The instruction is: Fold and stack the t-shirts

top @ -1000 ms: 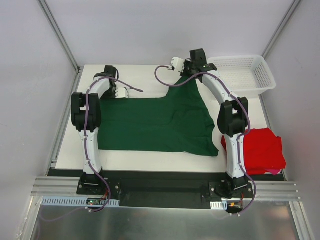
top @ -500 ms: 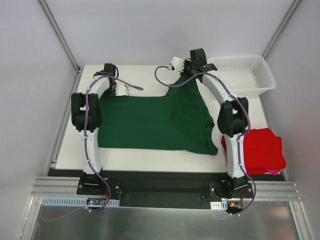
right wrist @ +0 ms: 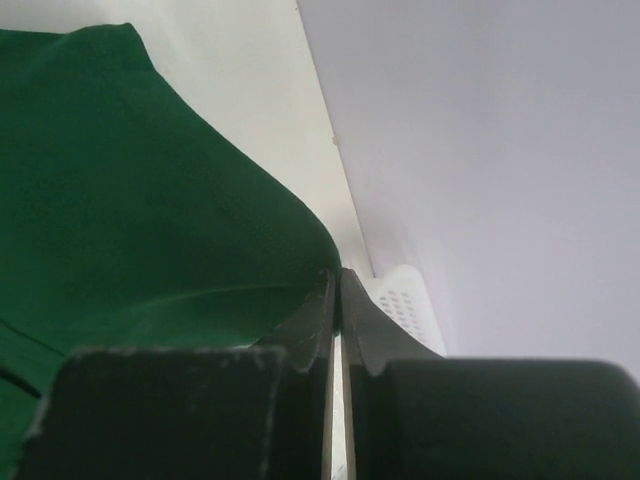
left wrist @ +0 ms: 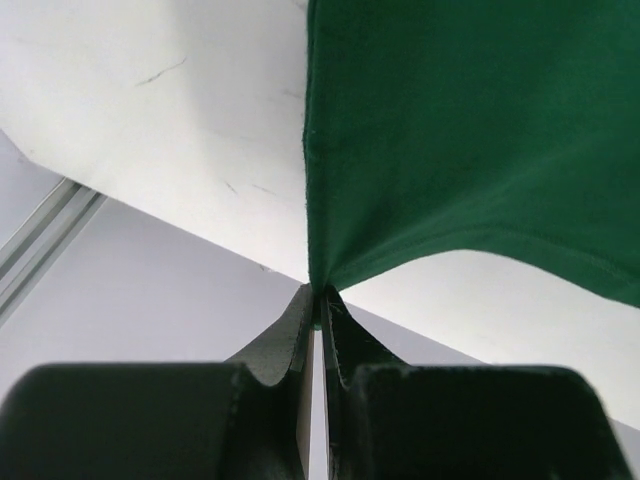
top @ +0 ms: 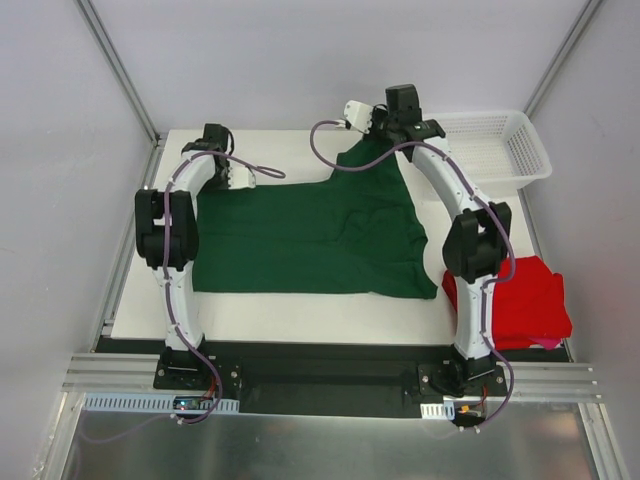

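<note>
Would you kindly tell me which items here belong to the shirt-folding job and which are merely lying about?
Part of the job:
dark green t-shirt, pinched by the left hand and right hand
red t-shirt

Lying about:
white mesh basket

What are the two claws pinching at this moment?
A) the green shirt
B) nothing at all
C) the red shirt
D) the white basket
A: the left claw and the right claw are each shut on an edge of the green shirt, while the red shirt lies apart at the table's near right and the basket stands clear of both.
</note>
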Action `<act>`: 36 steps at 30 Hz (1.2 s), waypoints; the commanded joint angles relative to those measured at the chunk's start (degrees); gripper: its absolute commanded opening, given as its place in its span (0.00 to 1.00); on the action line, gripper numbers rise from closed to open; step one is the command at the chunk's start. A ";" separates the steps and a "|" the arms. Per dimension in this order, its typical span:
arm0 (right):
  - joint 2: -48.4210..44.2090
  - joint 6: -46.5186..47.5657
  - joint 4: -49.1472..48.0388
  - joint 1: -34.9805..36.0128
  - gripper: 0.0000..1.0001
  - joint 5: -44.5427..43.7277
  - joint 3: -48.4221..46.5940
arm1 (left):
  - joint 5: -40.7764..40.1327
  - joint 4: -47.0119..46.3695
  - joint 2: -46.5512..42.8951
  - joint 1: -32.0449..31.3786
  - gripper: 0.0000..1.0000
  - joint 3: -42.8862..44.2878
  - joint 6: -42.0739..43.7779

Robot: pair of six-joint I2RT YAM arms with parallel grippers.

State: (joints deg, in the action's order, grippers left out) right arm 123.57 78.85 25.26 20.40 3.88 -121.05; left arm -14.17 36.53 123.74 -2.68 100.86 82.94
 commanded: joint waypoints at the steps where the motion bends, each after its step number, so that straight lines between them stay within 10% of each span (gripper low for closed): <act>1: -7.54 -0.63 0.67 0.43 0.01 0.78 1.69 | -0.86 0.82 -6.14 -0.84 0.00 -1.72 -1.64; 36: -26.53 -3.17 2.17 2.89 0.01 1.04 26.13 | -4.72 1.00 -22.23 -7.17 0.00 -17.89 -8.40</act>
State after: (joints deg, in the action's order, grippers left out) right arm 101.60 76.97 26.70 22.68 4.10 -96.68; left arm -17.19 36.36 105.47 -9.34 84.79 76.14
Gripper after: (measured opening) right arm 0.021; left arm 0.011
